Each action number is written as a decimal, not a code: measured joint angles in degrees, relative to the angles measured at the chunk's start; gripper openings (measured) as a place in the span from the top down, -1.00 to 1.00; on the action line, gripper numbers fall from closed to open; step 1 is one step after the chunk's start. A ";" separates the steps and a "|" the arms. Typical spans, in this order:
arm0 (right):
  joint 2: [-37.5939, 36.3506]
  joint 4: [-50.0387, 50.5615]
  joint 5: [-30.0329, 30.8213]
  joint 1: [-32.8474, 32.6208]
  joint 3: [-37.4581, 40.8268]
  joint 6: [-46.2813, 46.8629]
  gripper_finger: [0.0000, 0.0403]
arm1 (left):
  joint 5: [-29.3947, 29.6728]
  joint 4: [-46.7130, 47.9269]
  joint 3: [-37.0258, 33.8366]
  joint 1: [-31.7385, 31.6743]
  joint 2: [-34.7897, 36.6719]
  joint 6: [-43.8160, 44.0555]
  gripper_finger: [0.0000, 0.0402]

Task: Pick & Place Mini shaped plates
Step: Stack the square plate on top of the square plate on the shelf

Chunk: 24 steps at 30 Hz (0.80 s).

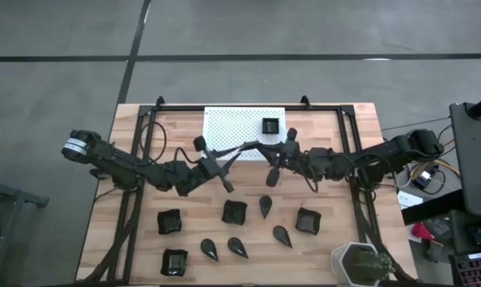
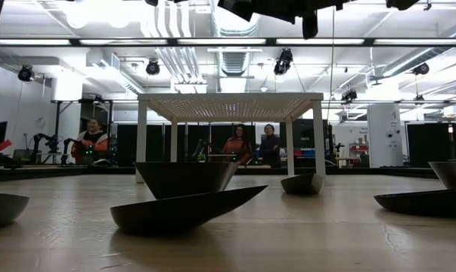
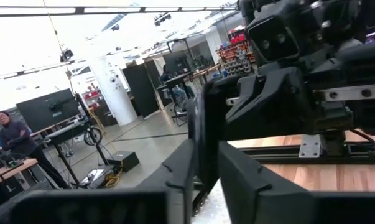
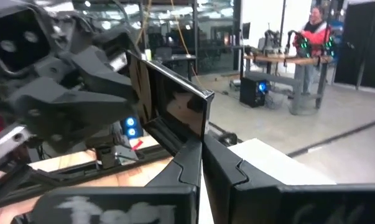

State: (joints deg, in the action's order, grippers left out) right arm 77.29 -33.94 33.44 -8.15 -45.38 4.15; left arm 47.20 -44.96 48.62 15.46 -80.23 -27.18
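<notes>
Right wrist view first: the right gripper is clenched on the lower corner of a glossy square plate, which stands up on edge above the fingers, well clear of the wood. Over to the left wrist view, and the left gripper is opening around a thin plate seen edge-on between its fingers, with the other arm's gripper body filling the background. Whether these are two plates or one shared between the arms, I cannot tell from the wrist pictures. From above, the two grippers sit near each other around table centre, just off the front edge of the white stand, each with something dark at its tip.

Outward now. The stand sits at 12 o'clock, and one square dish is already on top of it, towards 1 o'clock. Two small dark squares show at the stand's corners; on it or beside it, I cannot tell.

The table carries the rest, spread from 7 o'clock round to 5 o'clock: four raised-rim squares and four teardrops. A hexagonal pot waits at the 4 o'clock corner.

My read: early going. If the stand is the target, one dish is clearly delivered, whatever is held comes next, and eight on the wood are untouched.
</notes>
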 joint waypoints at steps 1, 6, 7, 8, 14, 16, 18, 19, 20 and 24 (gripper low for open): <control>-0.04 1.25 0.00 0.30 -0.41 0.77 0.96 | 0.00 -0.01 0.00 0.00 0.00 0.00 0.57; -0.57 8.08 0.11 1.57 -2.52 4.16 0.96 | 0.38 0.03 -0.03 0.07 0.00 0.10 0.32; -0.82 9.84 0.13 1.78 -3.04 4.81 0.96 | 0.46 0.31 -0.05 0.13 0.00 0.23 0.28; -0.97 11.55 0.14 2.00 -3.85 5.49 0.96 | 0.46 1.12 -0.07 0.21 0.00 0.43 0.24; -3.75 27.55 0.14 3.61 -9.32 11.30 0.96 | 0.45 9.51 -0.21 0.78 0.00 5.83 0.15; -4.62 32.00 -0.14 4.36 -11.16 13.91 0.96 | -0.04 11.40 -0.34 0.92 0.00 7.73 0.15; -5.35 35.85 -1.04 5.35 -12.42 16.14 0.96 | -1.51 11.50 -1.04 0.99 0.01 8.85 0.15; -5.61 37.16 -1.99 6.08 -13.13 17.30 0.96 | -2.07 11.65 -1.53 1.08 0.12 9.12 0.15; -5.89 38.93 -3.00 6.98 -13.77 18.80 0.96 | -2.92 11.79 -2.09 1.18 0.24 9.48 0.15; -6.04 47.06 -7.66 11.48 -17.07 25.73 0.96 | -6.61 11.36 -4.18 1.22 1.74 14.17 0.15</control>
State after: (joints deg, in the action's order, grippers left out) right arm 71.24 13.12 25.78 3.33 -62.45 29.88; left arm 40.59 -33.59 44.44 16.69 -78.48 -13.01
